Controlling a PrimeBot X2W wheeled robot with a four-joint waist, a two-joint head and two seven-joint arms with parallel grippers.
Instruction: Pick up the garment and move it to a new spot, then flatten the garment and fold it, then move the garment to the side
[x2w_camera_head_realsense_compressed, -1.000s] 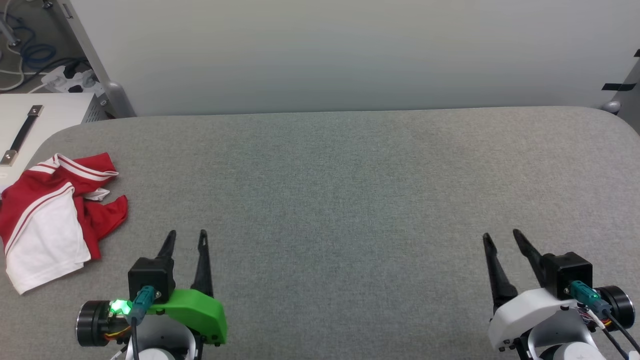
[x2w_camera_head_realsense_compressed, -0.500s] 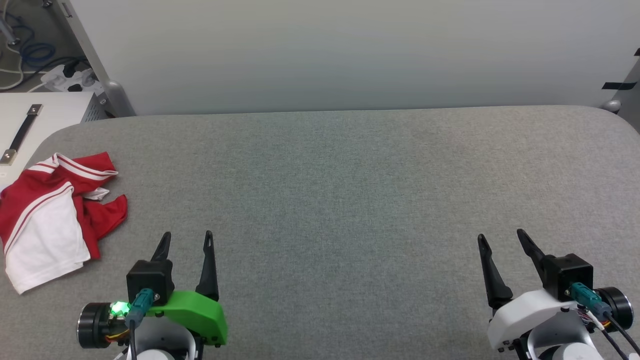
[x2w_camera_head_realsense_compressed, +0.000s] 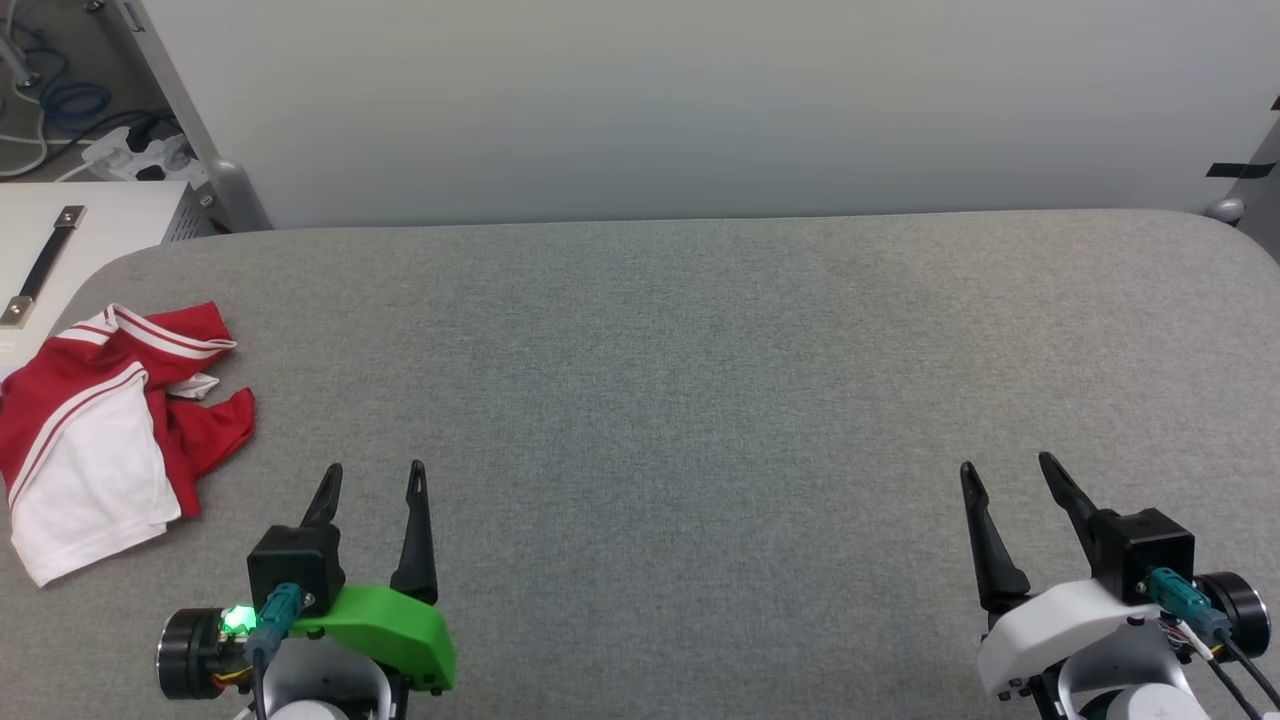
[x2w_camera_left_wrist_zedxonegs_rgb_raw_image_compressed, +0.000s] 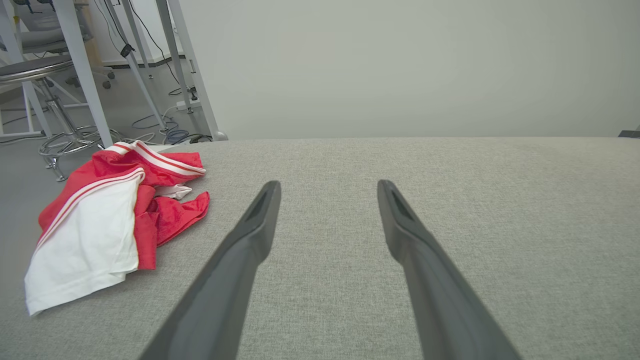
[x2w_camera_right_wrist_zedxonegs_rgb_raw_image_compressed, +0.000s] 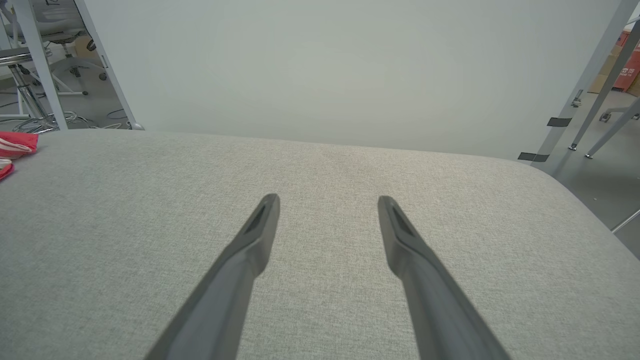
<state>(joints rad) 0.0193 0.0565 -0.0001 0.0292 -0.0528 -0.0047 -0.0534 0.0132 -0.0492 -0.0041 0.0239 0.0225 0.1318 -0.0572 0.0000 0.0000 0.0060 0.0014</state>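
Crumpled shirt (x2w_camera_head_realsense_compressed: 100, 470) is shown at the table's (x2w_camera_head_realsense_compressed: 700, 340) left edge; left gripper (x2w_camera_head_realsense_compressed: 375, 467) and right gripper (x2w_camera_head_realsense_compressed: 1005, 463) are spread apart, empty.

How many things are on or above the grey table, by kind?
Jersey: 1
Pincers: 2, the left pincer and the right pincer, both open
Total: 3
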